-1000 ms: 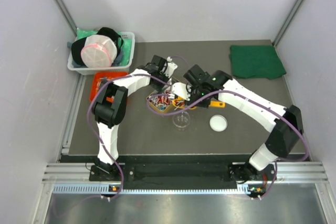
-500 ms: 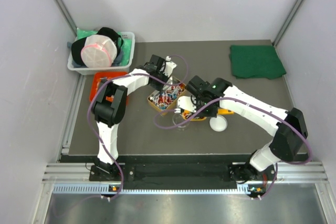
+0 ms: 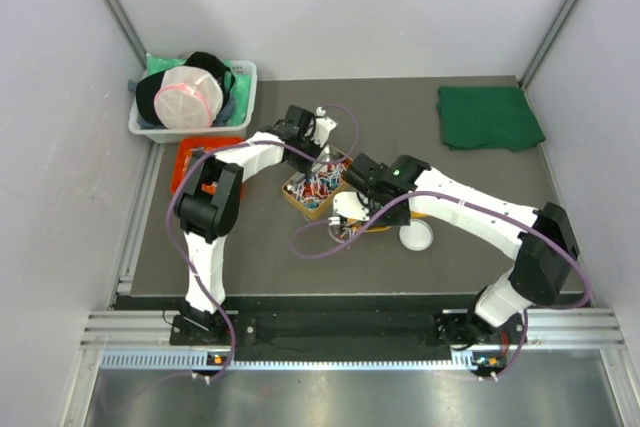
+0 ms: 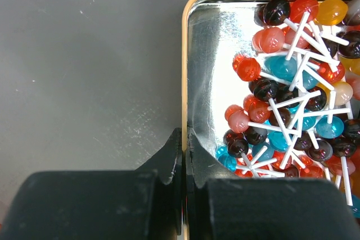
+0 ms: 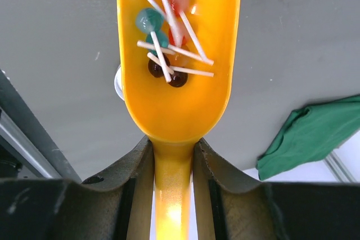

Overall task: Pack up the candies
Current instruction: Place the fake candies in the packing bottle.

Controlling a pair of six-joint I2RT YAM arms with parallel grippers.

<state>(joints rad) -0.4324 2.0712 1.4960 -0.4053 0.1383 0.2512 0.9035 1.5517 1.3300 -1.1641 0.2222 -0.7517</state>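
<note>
Since 1 second ago my right arm has drawn the orange scoop [image 5: 179, 102] out of the tin [image 4: 196, 77] and toward the near side of the table [image 3: 250, 247]. My left arm has stayed at the tin's rim.

My right gripper [image 5: 172, 164] is clamped on the scoop's narrow handle, 1 finger pressed to each side. The bowl of the scoop points away from the wrist and looks about level. In it lies a small cluster of candies [image 5: 162, 37]: tiny lollipops on white sticks in red, teal and pink, with 2 dark ones nearest the handle. A pale round rim peeks out under the scoop's left edge; I cannot tell what it is.

My left gripper [image 4: 184, 164] is pinched together on the tin's gold rim, 1 finger outside and 1 inside the wall. Most of the candies are heaped in the tin, against the side away from my fingers, leaving bare silver floor next to them.

A round white lid [image 3: 416, 236] lies on the table just right of the scoop. A green cloth [image 3: 488, 117] sits at the far right corner.
</note>
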